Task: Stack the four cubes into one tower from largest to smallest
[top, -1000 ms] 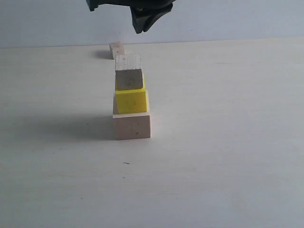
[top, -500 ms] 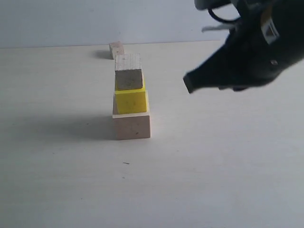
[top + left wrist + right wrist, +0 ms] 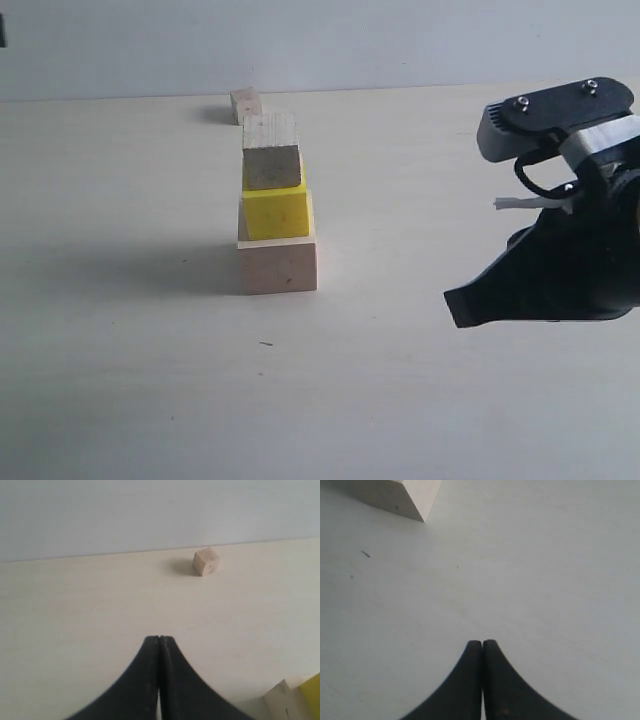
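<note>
A three-cube stack stands mid-table: a large pale wood cube (image 3: 278, 265) at the bottom, a yellow cube (image 3: 276, 211) on it, a smaller pale wood cube (image 3: 271, 152) on top. The smallest pale wood cube (image 3: 246, 104) (image 3: 206, 562) sits alone at the far edge of the table. My right gripper (image 3: 461, 308) (image 3: 482, 643) is shut and empty, well above the table to the right of the stack, its tip pointing toward it. My left gripper (image 3: 159, 639) is shut and empty; the exterior view does not show it. A corner of the large cube (image 3: 402, 497) shows in the right wrist view.
The pale tabletop (image 3: 120, 380) stretches all round the stack, with a plain wall (image 3: 400, 40) behind its far edge. A small dark speck (image 3: 265, 344) lies in front of the stack.
My right gripper has come down from above the stack and swung away to the right, now well above the table. The three-cube stack stays as it was.
</note>
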`<state>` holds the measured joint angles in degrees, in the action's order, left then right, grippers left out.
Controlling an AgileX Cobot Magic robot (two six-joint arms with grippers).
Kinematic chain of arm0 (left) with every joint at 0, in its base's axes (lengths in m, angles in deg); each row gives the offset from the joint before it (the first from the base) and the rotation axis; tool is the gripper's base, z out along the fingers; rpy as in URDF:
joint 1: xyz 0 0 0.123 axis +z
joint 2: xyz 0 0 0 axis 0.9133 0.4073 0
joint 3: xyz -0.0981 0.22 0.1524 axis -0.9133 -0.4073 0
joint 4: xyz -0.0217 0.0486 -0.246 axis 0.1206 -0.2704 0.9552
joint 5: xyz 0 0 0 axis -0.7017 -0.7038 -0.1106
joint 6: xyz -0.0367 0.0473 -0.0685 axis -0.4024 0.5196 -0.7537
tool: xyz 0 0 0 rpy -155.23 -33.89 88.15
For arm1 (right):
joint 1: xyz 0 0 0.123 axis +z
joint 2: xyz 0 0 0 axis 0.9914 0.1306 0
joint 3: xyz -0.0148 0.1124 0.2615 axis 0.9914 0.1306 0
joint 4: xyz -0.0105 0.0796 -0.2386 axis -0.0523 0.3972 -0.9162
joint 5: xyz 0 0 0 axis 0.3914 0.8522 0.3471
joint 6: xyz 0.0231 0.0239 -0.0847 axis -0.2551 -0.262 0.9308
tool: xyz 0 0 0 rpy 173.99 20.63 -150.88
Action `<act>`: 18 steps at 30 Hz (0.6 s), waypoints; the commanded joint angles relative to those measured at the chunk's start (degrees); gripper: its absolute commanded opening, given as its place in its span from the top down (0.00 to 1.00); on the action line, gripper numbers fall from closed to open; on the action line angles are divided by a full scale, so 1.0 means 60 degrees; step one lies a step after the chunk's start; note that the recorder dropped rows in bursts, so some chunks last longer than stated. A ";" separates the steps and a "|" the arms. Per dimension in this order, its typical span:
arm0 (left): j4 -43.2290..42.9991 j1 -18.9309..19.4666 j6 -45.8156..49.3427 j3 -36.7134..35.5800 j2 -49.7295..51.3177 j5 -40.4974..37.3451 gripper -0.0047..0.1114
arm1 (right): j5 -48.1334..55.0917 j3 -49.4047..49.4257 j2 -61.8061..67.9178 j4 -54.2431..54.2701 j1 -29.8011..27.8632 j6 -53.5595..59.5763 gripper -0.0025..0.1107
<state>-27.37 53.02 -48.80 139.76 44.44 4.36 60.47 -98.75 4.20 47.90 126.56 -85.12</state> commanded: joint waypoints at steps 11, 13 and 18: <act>0.0247 -0.0507 0.2154 0.3714 0.4805 0.0360 0.96 | -0.0374 0.0041 -0.0165 -0.0356 -0.0006 0.0091 0.98; 0.0247 -0.0507 0.2254 0.4219 0.5356 0.0360 0.96 | -0.0392 0.0041 -0.0165 -0.0394 -0.0006 0.0091 0.98; 0.0247 -0.0507 0.2437 0.5672 0.6826 0.0360 0.96 | -0.0447 0.0041 -0.0165 -0.0511 -0.0006 0.0091 0.98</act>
<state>-26.42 50.13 -35.01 169.37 81.60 5.72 58.87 -98.75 3.46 45.76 126.56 -84.98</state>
